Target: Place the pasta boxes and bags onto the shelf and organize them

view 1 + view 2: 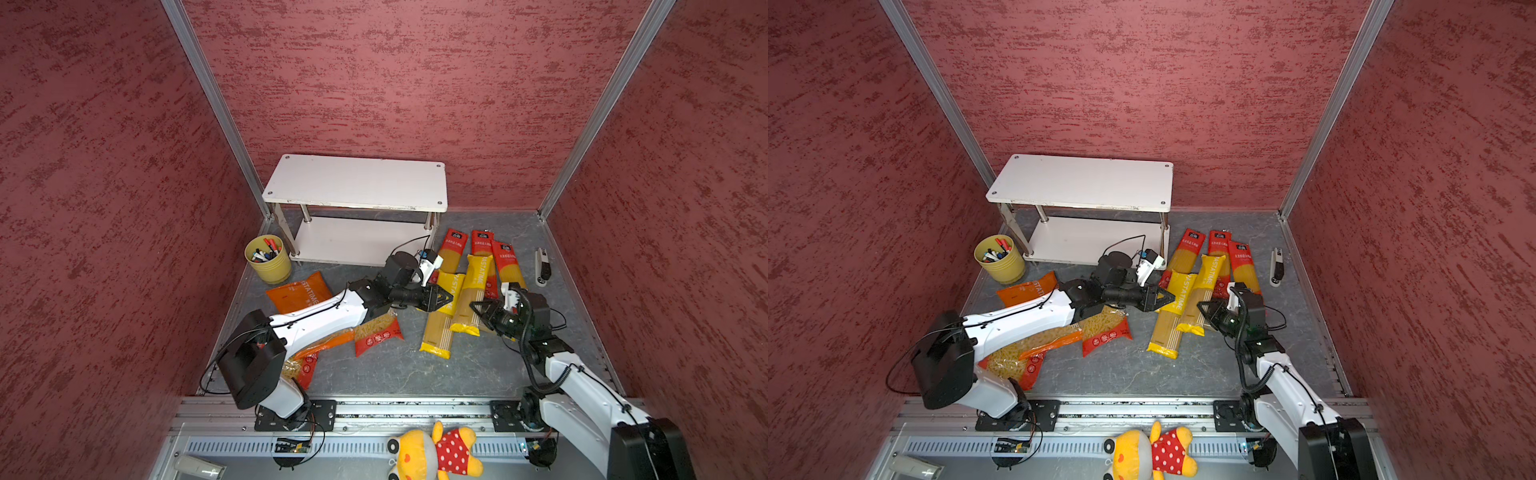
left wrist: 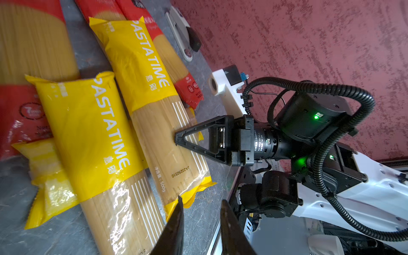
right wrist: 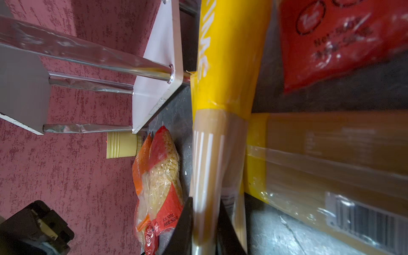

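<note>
The shelf [image 1: 357,183] stands at the far edge of the bench [image 1: 395,370], toward the far left corner. All the pasta lies on the bench. Three red spaghetti packs [image 1: 454,249] lie side by side just right of the shelf, toward the far right corner, and two yellow ones rest across their near ends. The right gripper [image 1: 474,306] pinches the clear near part of the right-hand yellow pack [image 1: 478,274]. In the right wrist view its fingers [image 3: 185,225] press on either side of that pack, with another yellow-edged pack [image 3: 320,159] just beside it. The left gripper [image 1: 448,298] sits above the left-hand yellow pack [image 1: 436,332] in both top views. The left wrist view shows its jaws parted a little and holding nothing. Toward the left edge, around the left arm, lie the orange bag [image 1: 297,293] and two red short-pasta bags [image 1: 378,334]. A yellow pen cup [image 1: 268,259] stands by the shelf's left end. A white and black tool [image 1: 542,266] lies near the right edge. A plush toy [image 1: 436,453] lies beyond the near edge.
</note>
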You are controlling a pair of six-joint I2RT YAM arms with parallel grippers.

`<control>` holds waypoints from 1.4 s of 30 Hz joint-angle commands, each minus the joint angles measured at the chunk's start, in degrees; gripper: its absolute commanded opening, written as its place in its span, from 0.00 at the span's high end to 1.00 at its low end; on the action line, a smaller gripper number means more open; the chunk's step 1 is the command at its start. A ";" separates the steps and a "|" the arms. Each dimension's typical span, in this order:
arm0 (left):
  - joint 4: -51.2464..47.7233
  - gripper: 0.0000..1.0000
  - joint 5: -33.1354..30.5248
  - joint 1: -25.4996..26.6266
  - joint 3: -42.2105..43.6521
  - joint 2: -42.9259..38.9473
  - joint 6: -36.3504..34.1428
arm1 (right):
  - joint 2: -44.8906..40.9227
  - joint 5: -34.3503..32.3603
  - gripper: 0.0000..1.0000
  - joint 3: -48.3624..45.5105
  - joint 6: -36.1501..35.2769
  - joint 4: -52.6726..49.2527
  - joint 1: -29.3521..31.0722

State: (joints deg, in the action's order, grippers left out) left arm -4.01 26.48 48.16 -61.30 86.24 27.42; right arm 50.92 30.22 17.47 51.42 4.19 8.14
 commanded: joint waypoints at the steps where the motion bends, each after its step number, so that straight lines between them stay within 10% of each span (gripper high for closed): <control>1: -2.95 0.69 -2.68 -0.38 0.04 -2.75 -3.38 | -4.07 -0.87 0.86 8.07 -6.41 2.32 0.08; 19: -12.76 0.37 -12.75 -10.62 1.68 -22.76 -2.71 | -1.73 -0.51 0.90 40.84 -11.67 -7.69 1.27; 32: -2.26 0.11 2.99 -29.22 6.81 -29.79 20.40 | 28.55 -7.68 0.93 59.44 1.69 12.24 21.69; 42: 9.73 0.11 0.28 -27.30 7.73 -24.69 29.94 | 43.20 -12.39 0.88 72.06 12.41 10.59 27.75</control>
State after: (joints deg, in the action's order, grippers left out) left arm -0.78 27.11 20.80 -53.21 60.71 53.41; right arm 95.09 21.78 86.02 59.70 7.40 35.40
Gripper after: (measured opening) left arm 0.894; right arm 0.144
